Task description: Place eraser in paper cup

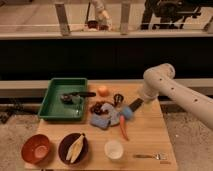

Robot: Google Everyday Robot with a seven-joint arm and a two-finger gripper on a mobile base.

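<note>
The white paper cup [114, 149] stands upright at the table's front middle, and nothing shows inside it. My gripper [131, 106] hangs pale at the end of the white arm [157, 82]. It is low over the table's middle right, behind and to the right of a blue cloth [102, 120] and the top of a carrot [123, 127]. It is well behind the cup. A small dark piece [118, 98] sits just left of the gripper. I cannot tell whether that is the eraser. I cannot make out the eraser for sure anywhere.
A green tray [50, 107] at the back left holds a long black-handled utensil [80, 94]. An orange [102, 91] and a dark clump [100, 106] lie behind the cloth. An orange-brown bowl [36, 148] and a dark bowl [74, 147] stand front left. A metal utensil [150, 156] lies front right.
</note>
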